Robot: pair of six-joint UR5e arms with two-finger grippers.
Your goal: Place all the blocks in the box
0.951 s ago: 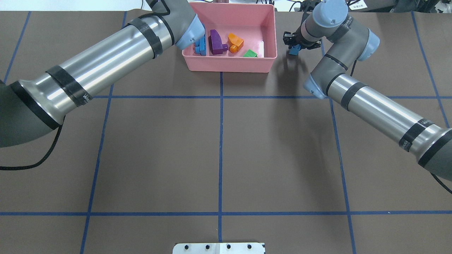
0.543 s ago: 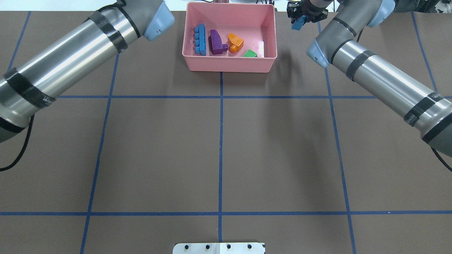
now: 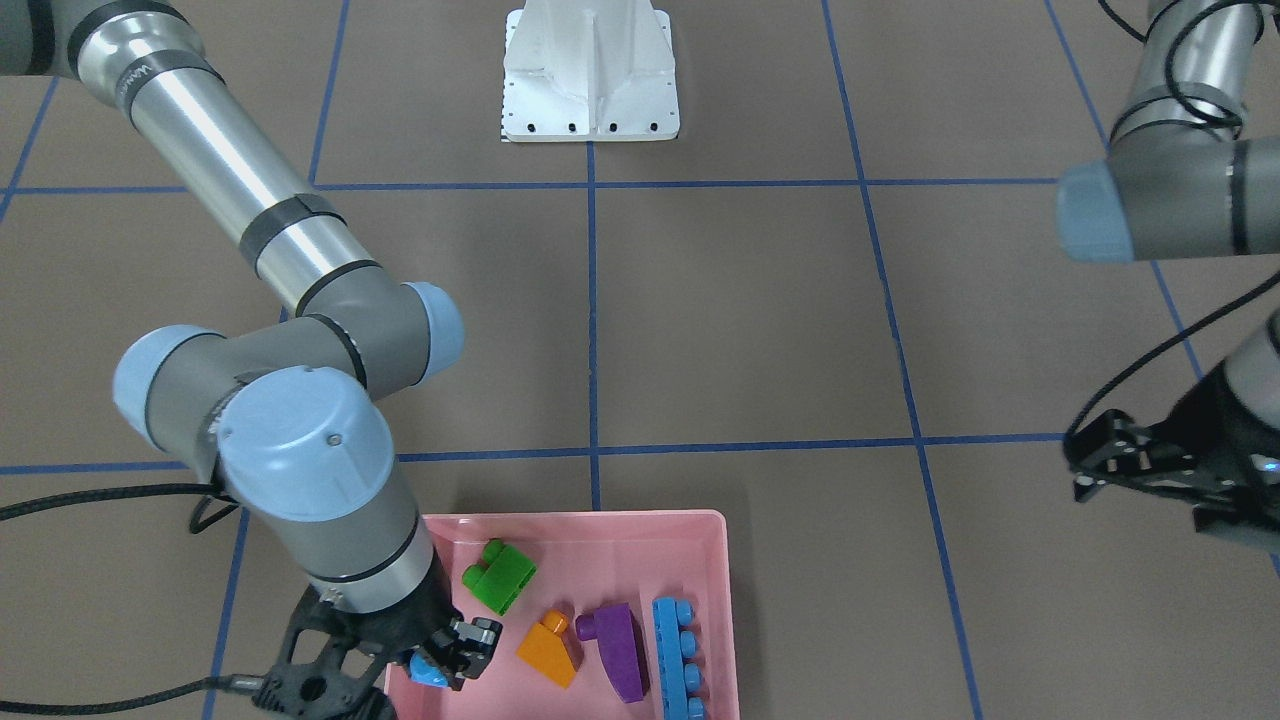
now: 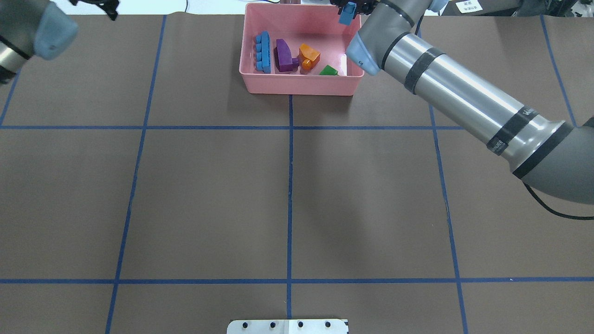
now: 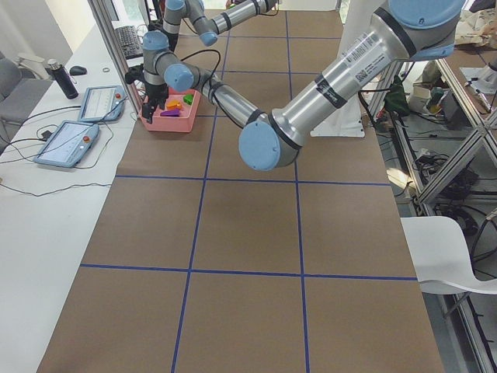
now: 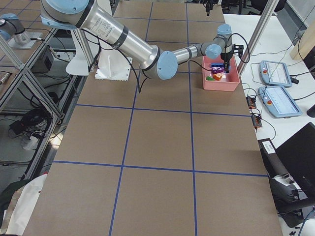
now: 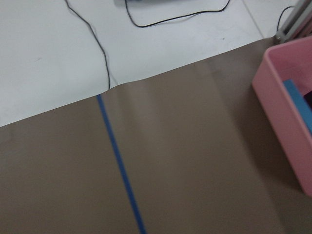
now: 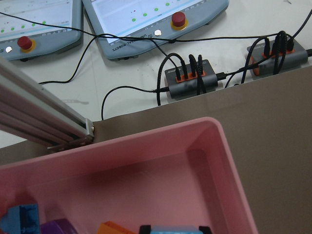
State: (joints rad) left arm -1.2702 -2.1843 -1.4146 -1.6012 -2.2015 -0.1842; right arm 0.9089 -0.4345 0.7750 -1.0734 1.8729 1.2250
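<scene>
With the right claw (image 3: 445, 662) gripping the small blue block (image 3: 428, 673), hanging over a corner of the pink box (image 3: 600, 518), close to its wall. Could clip the rim and tumble out if released off-centre. With the left claw (image 3: 1105, 462) spread, empty, well apart.

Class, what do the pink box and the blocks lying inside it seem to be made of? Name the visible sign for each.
Pink box: likely moulded plastic; smooth, one even colour, rounded corners. Purple block and green block: probably hard glossy plastic; bright highlights, moulded studs.
</scene>
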